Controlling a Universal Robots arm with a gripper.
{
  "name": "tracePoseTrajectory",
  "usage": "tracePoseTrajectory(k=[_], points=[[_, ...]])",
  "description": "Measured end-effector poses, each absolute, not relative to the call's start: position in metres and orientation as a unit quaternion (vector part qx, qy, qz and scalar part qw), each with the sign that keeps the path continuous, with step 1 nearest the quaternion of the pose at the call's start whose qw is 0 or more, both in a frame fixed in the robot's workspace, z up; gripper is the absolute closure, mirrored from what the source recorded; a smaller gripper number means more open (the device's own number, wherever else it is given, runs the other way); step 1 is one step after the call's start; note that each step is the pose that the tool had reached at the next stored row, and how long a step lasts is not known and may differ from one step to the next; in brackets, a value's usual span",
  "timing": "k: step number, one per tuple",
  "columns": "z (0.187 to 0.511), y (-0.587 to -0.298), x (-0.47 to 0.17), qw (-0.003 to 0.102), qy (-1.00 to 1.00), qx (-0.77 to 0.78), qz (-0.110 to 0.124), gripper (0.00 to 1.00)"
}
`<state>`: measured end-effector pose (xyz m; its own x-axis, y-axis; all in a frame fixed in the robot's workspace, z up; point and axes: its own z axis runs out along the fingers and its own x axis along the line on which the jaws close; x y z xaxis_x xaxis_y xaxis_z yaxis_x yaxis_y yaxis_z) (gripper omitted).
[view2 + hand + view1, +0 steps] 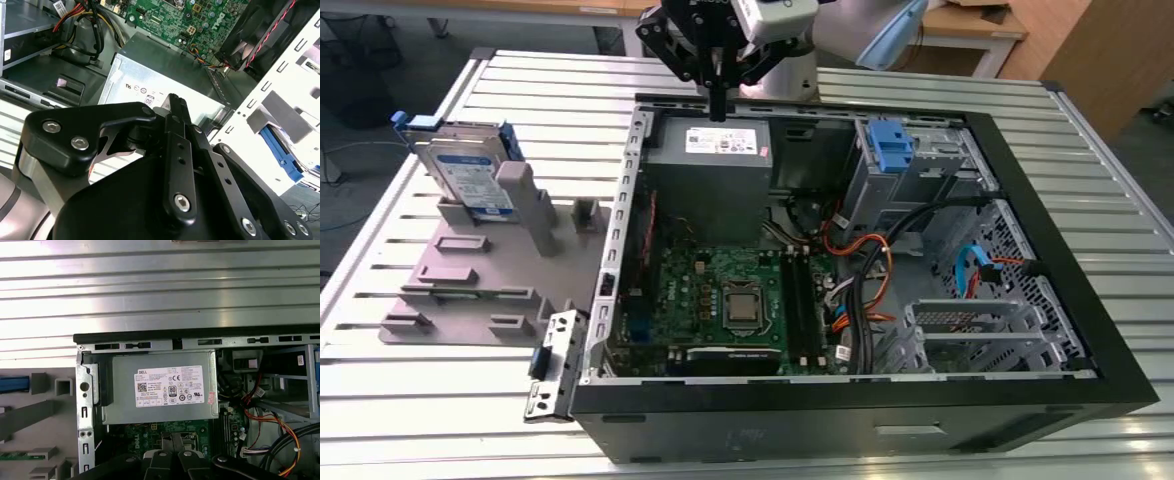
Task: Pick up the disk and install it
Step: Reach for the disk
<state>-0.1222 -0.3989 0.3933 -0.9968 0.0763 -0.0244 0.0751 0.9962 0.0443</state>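
We judge nothing done yet: the disk [467,178] stands in its grey holder [454,255] on the counter [400,400]; our jaws, together and empty, hang above the power supply [714,172].

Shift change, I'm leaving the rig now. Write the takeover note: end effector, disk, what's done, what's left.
End effector: shut, holding nothing, poised over the grey box inside the open computer case.
Disk: standing upright in the grey fixture on the exterior view's left, outside the case, apart from the end effector.
Done: nothing that shows.
Left: pickup and install, both not yet done.
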Motion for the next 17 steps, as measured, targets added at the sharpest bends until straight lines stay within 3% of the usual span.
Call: tracePoseTrajectory(k=[17], points=[[0.393,-0.399,-0.145,0.013,0.999,0.038,0.022,0.89]])
